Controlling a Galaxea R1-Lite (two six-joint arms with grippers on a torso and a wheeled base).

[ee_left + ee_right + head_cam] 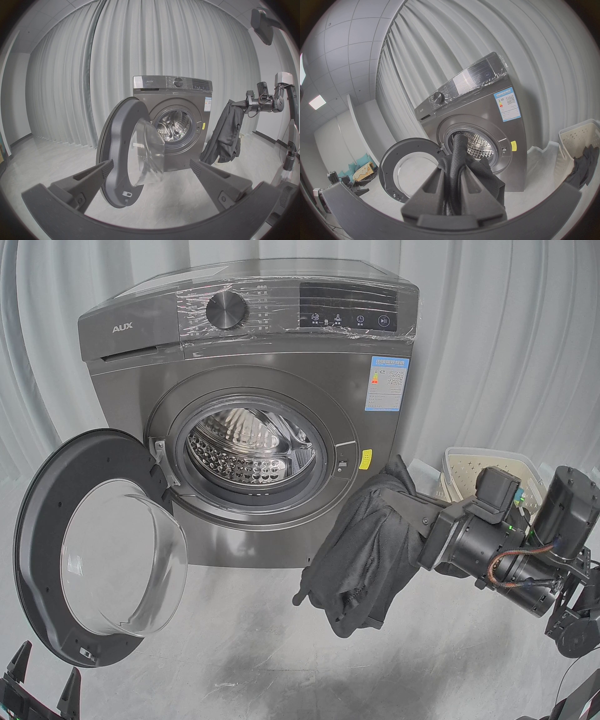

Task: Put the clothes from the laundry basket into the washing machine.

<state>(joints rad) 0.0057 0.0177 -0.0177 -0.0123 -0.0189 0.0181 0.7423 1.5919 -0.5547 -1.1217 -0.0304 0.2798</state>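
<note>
The left gripper (pixel 44 677) sits low at the left with its fingers spread wide and nothing between them. It points toward the swung-open door (pixel 44 540) of the washing machine (pixel 262 334), whose drum (pixel 250 446) stands exposed. Right of the opening, the black garment (pixel 362 559) hangs in folds above the floor, pinched tight near its top by the right gripper (pixel 453 175), the right arm stretched roughly level toward the machine. Behind that arm the laundry basket (pixel 481 465) stands beside the machine, another dark cloth (pixel 584 165) draped over its rim.
</note>
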